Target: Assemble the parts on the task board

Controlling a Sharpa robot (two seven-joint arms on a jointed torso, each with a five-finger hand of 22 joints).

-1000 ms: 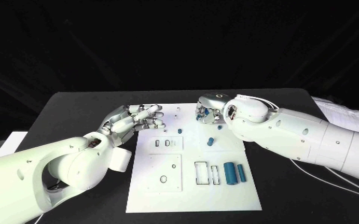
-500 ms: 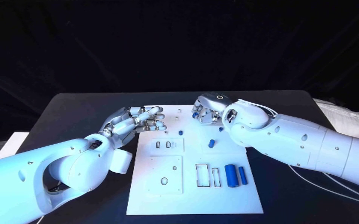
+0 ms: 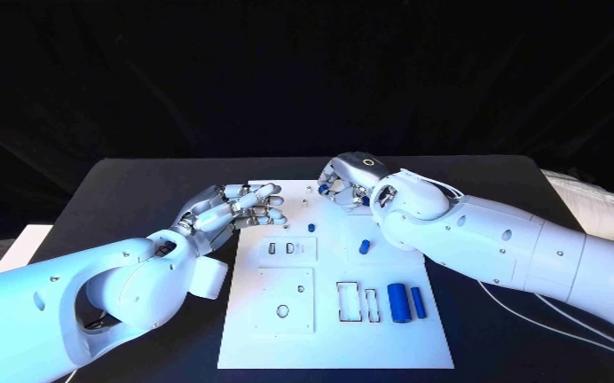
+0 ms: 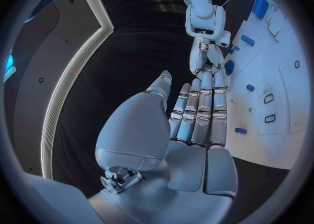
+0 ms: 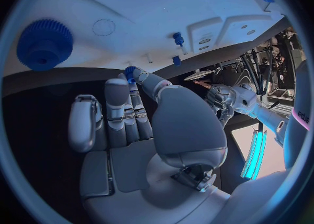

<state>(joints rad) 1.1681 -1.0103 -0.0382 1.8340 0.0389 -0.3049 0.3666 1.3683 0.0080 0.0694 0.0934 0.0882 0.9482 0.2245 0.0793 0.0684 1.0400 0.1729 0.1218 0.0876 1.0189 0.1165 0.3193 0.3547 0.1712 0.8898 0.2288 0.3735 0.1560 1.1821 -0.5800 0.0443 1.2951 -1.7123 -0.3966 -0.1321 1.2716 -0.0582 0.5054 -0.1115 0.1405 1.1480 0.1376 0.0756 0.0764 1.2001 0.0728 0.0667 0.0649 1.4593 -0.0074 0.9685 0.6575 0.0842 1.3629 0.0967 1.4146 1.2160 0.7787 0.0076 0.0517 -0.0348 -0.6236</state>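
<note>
The white task board (image 3: pixel 335 339) lies mid-table. My right hand (image 3: pixel 348 183) hovers over its far edge, and a small blue part (image 5: pixel 130 71) sits pinched between the thumb and a fingertip. A blue gear (image 5: pixel 44 44) lies on the board (image 5: pixel 150 4) near that hand. My left hand (image 3: pixel 238 209) is at the board's far left edge, fingers straight and side by side with the thumb apart, holding nothing. Loose on the board are a small blue peg (image 3: pixel 310 225), another blue piece (image 3: pixel 365 246) and two blue cylinders (image 3: pixel 397 301) side by side.
Rectangular slots (image 3: pixel 348 300) and round holes (image 3: pixel 281 310) are cut into the board's near half. Black table (image 3: pixel 141 188) surrounds the board. White cables (image 3: pixel 538 321) trail at the right near edge.
My right hand has drifted a little to the left and farther along the board's far edge. The left hand has barely moved.
</note>
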